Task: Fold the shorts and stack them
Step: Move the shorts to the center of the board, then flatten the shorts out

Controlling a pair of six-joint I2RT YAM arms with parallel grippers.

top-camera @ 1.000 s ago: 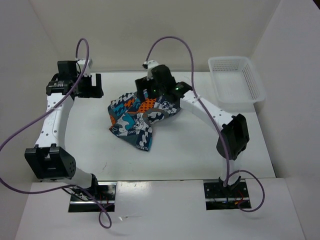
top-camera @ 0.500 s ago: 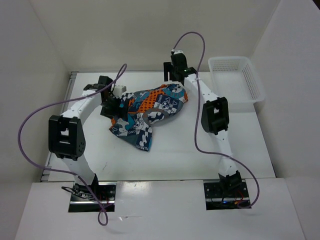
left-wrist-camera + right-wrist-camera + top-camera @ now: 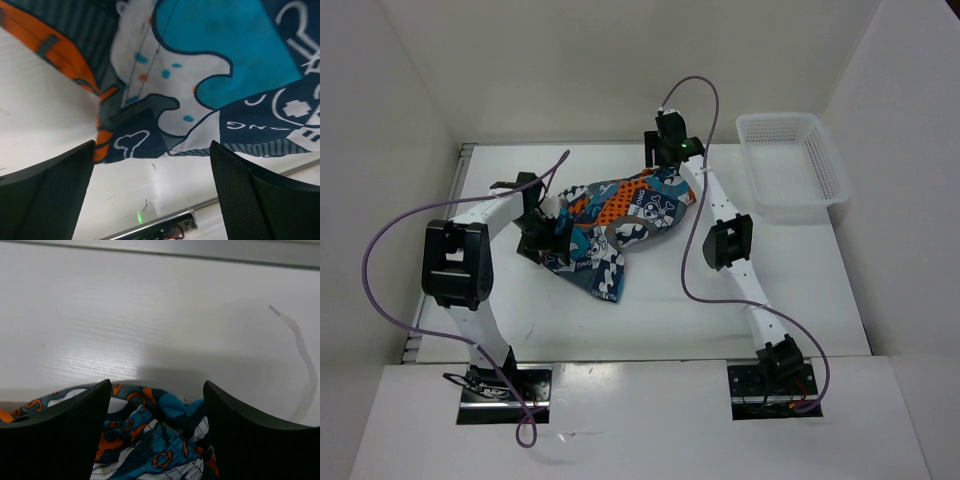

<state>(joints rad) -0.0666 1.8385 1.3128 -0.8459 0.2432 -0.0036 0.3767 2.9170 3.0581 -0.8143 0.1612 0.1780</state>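
On the table point(image 3: 720, 305), the shorts point(image 3: 615, 225) lie crumpled between my left pincer point(image 3: 544, 236) and right pincer point(image 3: 666, 168), both spread wide and empty at opposite edges, presumably to pull them flat.

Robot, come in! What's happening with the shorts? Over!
Left gripper, right gripper: jaws open at the shorts. Shorts crumpled, not folded. Nothing blocking; basket apart, far right.

The whole counter point(image 3: 670, 310) is viewed from above and behind the arm bases. Each wrist view is taken from just behind its own fingers, very near the cloth: the left end effector point(image 3: 152, 185) and the right end effector point(image 3: 156, 407) are each faced toward the shorts point(image 3: 620, 215) just ahead, which are shared by all three views.
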